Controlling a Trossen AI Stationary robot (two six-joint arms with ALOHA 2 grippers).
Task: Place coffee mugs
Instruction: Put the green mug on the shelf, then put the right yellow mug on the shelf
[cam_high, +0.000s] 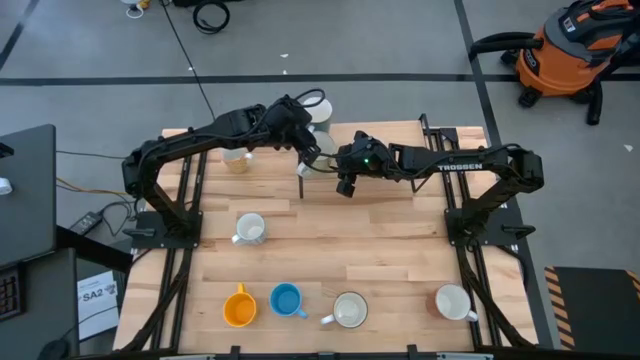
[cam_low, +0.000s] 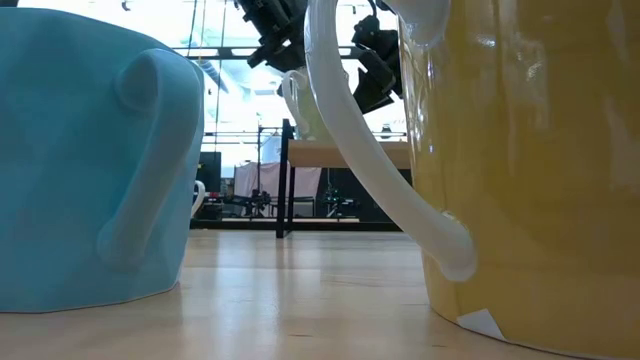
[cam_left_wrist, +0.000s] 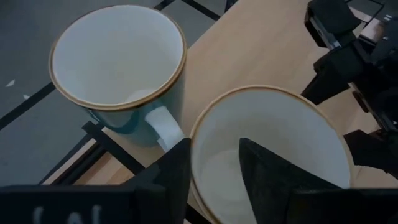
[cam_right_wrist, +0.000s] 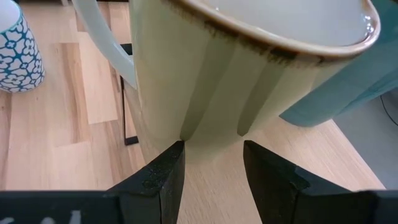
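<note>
My left gripper (cam_left_wrist: 214, 146) is at the table's far middle (cam_high: 308, 150), open at the rim of a pale green mug (cam_right_wrist: 249, 74) with a brown rim. That mug stands on a raised shelf in the low view (cam_low: 298, 100). A teal mug (cam_left_wrist: 118, 62) stands right beside it on the far edge (cam_high: 316, 106). My right gripper (cam_right_wrist: 212, 149) is open and comes level from the right (cam_high: 330, 168). Its fingertips stand just short of the pale green mug's lower wall; whether they touch it, I cannot tell. My left gripper is open around the pale green mug's rim (cam_left_wrist: 200, 118), on the side next to the teal mug. One finger (cam_left_wrist: 267, 168) is inside the mug and the other finger (cam_left_wrist: 169, 171) is outside. The fingers point down from above. The mug is upright and standing on the raised shelf.
A white-and-tan mug stands left of the grippers (cam_high: 237, 158), and a blue-and-white patterned mug left of the middle. Along the near edge stand an orange mug (cam_high: 238, 306), a blue mug (cam_high: 287, 300), a cream mug (cam_high: 349, 310) and a white mug (cam_high: 453, 300).
</note>
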